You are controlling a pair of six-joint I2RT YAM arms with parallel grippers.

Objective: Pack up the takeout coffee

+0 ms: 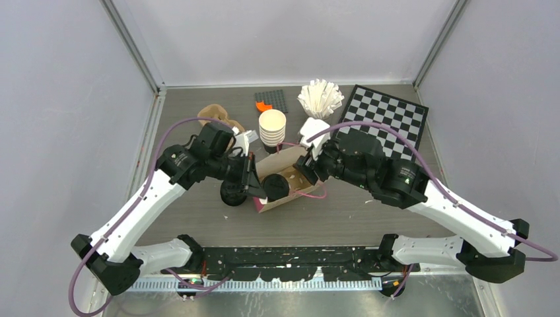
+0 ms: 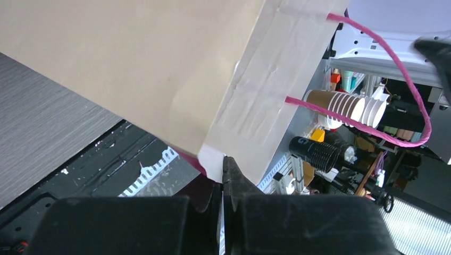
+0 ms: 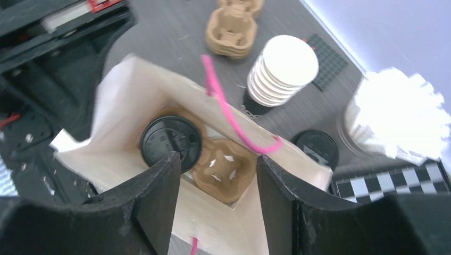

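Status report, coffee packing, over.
Left gripper jaws shut on bag rim; right gripper jaws open above. Lidded cup in carrier. Pink handle crosses bag mouth.

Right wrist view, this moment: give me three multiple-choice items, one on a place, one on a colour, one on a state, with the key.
1. Where does the lidded coffee cup sit?
A. on the checkerboard
B. in the cup carrier inside the paper bag
C. on the stack of lidless cups

2. What colour are the bag's handles?
A. pink
B. green
C. black

3. How does the right claw stand?
A. shut on the cup
B. shut on a handle
C. open above the bag

Key:
1 B: its black lid shows in one pocket of the carrier, down in the bag.
2 A: a pink cord loops over the bag's mouth.
3 C: its jaws stand apart, gripping nothing.
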